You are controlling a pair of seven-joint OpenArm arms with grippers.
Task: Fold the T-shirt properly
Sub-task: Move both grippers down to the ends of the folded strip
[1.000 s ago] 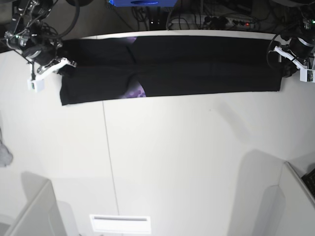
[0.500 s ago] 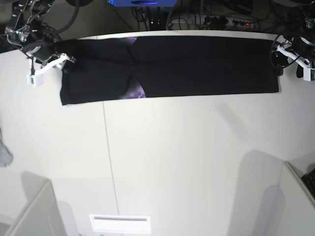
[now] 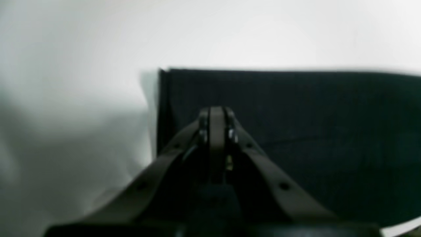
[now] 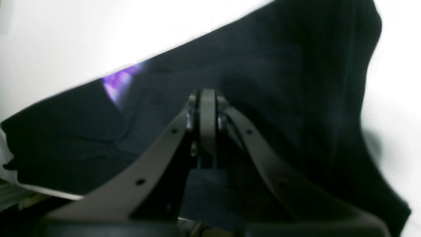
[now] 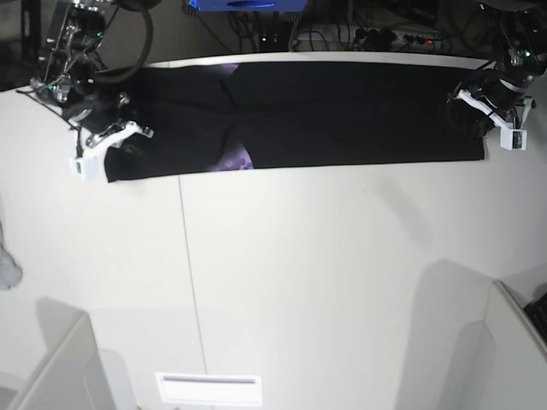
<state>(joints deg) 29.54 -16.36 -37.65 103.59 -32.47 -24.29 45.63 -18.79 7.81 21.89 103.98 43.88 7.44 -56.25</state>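
The T-shirt [image 5: 342,115] lies stretched across the top of the frame on the table [image 5: 325,282], along its far edge. One gripper [image 5: 109,147] sits at its left end, another [image 5: 479,111] at its right.

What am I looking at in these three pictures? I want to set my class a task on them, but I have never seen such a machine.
It is a robot with two arms working at a white table. The base picture looks down on the whole table. The other two come from cameras on the arms' wrists, each looking along its own gripper.

A black T-shirt, already folded into a long band, lies along the far edge; a bit of purple print peeks out.

The left gripper is at the band's right end in the base picture, the right gripper at its left end. Both are shut, above the cloth. Neither pinches the cloth.
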